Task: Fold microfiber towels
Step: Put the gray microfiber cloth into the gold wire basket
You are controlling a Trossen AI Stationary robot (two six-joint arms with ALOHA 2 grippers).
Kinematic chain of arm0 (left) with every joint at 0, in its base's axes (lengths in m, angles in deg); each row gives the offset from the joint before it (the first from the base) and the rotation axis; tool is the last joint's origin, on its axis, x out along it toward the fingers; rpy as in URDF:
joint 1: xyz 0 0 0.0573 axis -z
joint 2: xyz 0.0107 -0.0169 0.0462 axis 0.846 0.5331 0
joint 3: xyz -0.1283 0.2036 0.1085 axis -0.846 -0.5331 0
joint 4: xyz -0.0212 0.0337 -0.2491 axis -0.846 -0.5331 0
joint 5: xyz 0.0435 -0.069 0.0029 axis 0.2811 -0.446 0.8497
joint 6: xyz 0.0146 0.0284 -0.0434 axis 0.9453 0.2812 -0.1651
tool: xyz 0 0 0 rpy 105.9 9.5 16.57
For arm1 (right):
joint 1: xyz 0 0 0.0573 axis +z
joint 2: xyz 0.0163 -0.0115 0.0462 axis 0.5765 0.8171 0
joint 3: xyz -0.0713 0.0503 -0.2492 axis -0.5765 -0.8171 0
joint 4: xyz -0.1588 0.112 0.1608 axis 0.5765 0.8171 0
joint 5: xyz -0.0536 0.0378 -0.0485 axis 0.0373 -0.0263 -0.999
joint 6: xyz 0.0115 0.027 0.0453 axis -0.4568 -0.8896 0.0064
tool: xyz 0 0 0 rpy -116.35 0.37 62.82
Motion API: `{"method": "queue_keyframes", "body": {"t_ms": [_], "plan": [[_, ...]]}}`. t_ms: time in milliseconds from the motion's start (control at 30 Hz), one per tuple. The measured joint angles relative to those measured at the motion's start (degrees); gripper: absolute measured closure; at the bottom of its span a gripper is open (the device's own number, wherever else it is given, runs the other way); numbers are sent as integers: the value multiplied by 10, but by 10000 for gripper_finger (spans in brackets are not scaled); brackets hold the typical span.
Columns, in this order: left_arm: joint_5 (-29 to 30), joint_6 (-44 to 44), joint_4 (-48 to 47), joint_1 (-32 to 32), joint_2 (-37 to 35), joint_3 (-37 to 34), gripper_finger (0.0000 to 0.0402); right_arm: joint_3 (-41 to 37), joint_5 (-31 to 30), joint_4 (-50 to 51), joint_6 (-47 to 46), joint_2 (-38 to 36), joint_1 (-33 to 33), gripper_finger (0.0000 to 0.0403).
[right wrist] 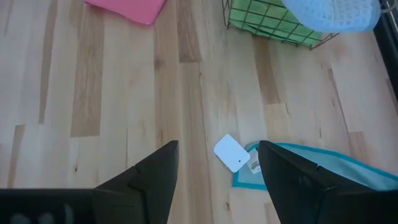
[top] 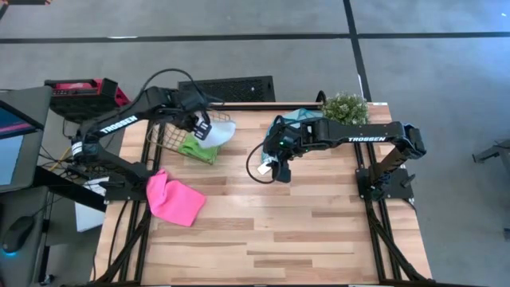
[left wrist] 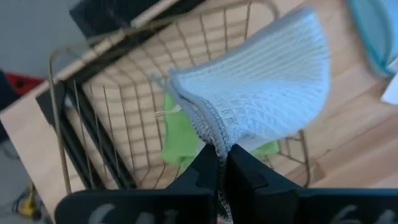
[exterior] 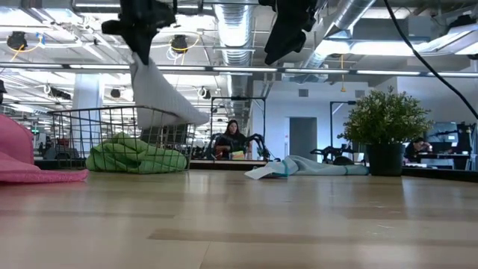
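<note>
Left gripper (left wrist: 221,163) jaws clamped on grey towel (top: 217,131) above wire basket (top: 169,137), right gripper (right wrist: 217,163) jaws open over teal towel (right wrist: 323,168), pink towel (top: 174,198) at left bench (top: 319,239) edge, near half open.

Pale grey towel (left wrist: 261,87), waffle-weave texture, stitched edge. Bright green towel (top: 199,149) in a wire basket (left wrist: 124,118) with brass-tone wires. Hot pink towel (top: 174,198), plain, at the counter's left. Light teal-blue towel (right wrist: 311,168) with darker teal border and white tag (right wrist: 231,153). Counter (top: 279,231): light wood planks, mixed tan and brown streaks. Both arms black, white TROSSEN lettering. Potted plant (exterior: 385,119): green leaves, dark pot.
</note>
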Motion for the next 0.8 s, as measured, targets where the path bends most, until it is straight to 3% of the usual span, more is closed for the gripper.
{"method": "queue_keyframes", "body": {"t_ms": [467,800], "plan": [[-22,-56,8,-31,0,-190,401,0,0,0,2,0,0,159],[-36,-12,53,-41,0,-219,374,0,0,0,2,0,0,159]]}}
